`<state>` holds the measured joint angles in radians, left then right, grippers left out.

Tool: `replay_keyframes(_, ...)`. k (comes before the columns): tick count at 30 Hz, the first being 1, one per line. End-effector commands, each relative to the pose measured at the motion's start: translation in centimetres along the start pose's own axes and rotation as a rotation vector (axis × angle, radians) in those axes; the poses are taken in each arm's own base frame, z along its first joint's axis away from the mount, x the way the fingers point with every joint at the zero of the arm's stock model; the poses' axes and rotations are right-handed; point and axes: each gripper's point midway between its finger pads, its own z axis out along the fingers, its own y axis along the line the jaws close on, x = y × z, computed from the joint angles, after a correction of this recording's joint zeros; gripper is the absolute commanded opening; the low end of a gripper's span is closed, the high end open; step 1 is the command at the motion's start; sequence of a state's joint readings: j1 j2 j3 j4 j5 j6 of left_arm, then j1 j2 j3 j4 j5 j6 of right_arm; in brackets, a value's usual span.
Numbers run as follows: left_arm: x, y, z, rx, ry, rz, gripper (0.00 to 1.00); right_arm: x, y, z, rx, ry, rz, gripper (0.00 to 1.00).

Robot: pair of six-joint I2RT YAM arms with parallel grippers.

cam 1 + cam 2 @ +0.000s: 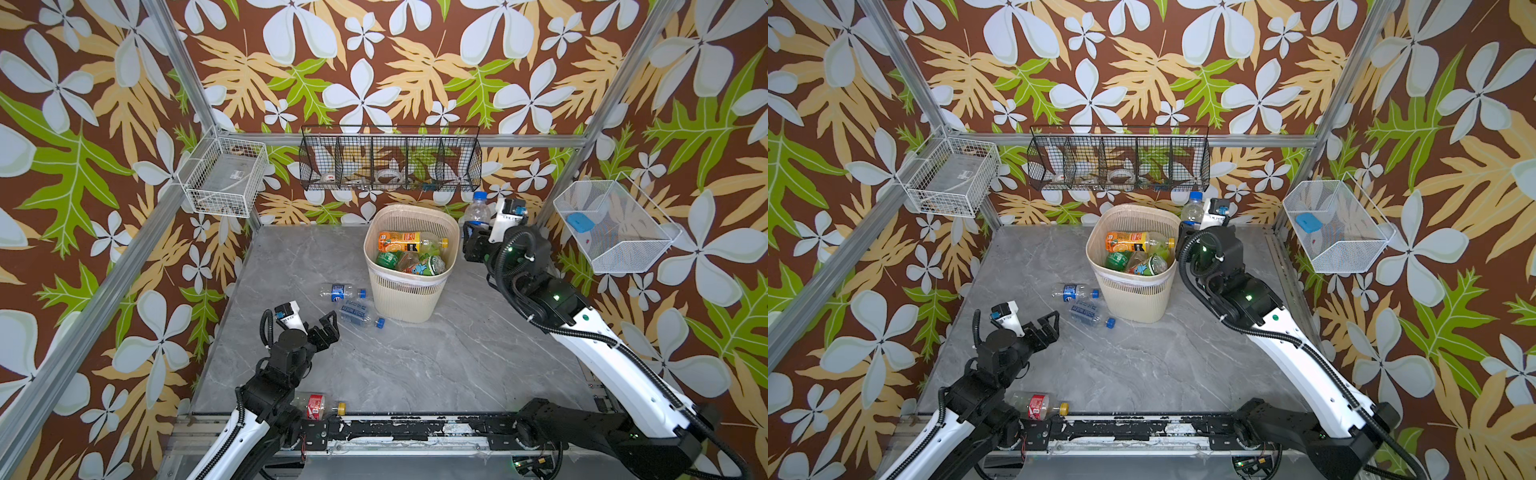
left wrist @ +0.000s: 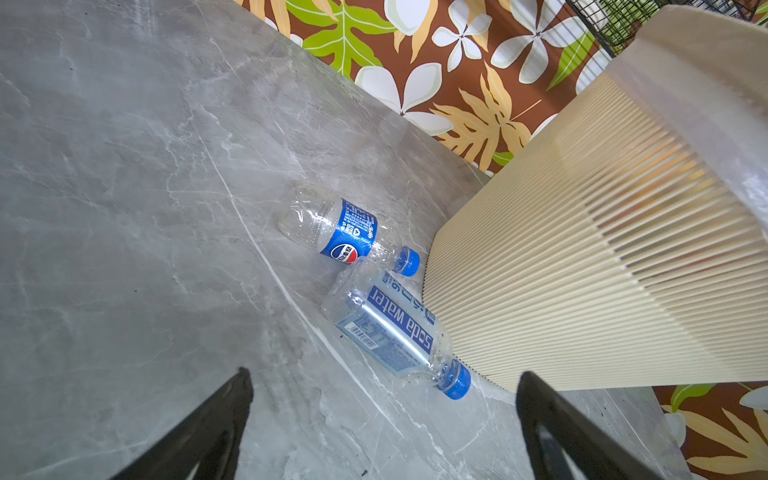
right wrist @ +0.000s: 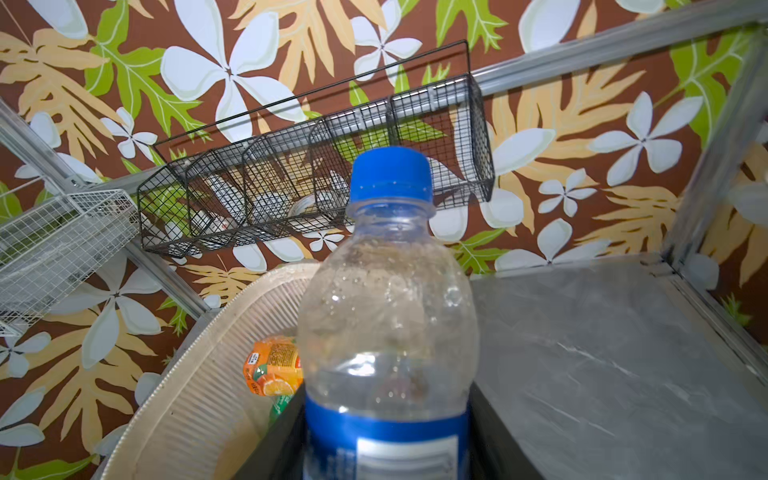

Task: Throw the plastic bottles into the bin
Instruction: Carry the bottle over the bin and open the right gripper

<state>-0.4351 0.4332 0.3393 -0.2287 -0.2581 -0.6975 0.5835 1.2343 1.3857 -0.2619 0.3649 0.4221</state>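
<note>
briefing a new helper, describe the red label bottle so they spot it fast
Follow the near edge of the grey marble table to the left arm. A clear bottle lies on its side there, far from the bin. Its red label and yellow cap set it apart: the two bottles beside the bin have blue ones.

Robot lab cell: aluminium frame (image 1: 532,141), printed floral backdrop walls (image 1: 374,62).
</note>
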Motion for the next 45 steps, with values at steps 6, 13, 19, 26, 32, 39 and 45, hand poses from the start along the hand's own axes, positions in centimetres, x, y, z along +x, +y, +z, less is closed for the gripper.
replay_keyframes(6, -0.2, 0.1, 0.1, -0.013, -0.001, 0.001, 1.00, 0.2, 2.4, 4.5, -0.014, 0.022, -0.161, 0.50)
replay_keyframes(13, -0.1, 0.1, 0.1, -0.017, 0.002, 0.006, 1.00, 1.8, 2.6, 6.4, -0.001, 0.058, -0.200, 0.53)
replay_keyframes(19, -0.1, 0.1, 0.1, -0.019, 0.005, 0.006, 1.00, 1.3, 2.5, 5.8, 0.001, 0.055, -0.189, 0.92)
replay_keyframes(26, 0.0, -0.1, 0.2, -0.009, 0.011, -0.005, 1.00, -1.4, 0.0, 0.2, 0.019, -0.043, -0.110, 0.99)
replay_keyframes(32, 0.4, -0.3, 0.5, 0.007, 0.024, -0.021, 1.00, 5.2, -4.8, -4.7, 0.038, -0.015, 0.033, 1.00)
replay_keyframes(39, 1.4, -1.0, 1.5, 0.027, 0.079, -0.040, 1.00, 11.3, -8.9, -7.0, 0.122, 0.065, 0.100, 1.00)
replay_keyframes(45, 2.5, -1.6, 2.7, 0.037, 0.139, -0.082, 1.00, 12.2, -9.6, -7.5, 0.144, 0.097, 0.085, 1.00)
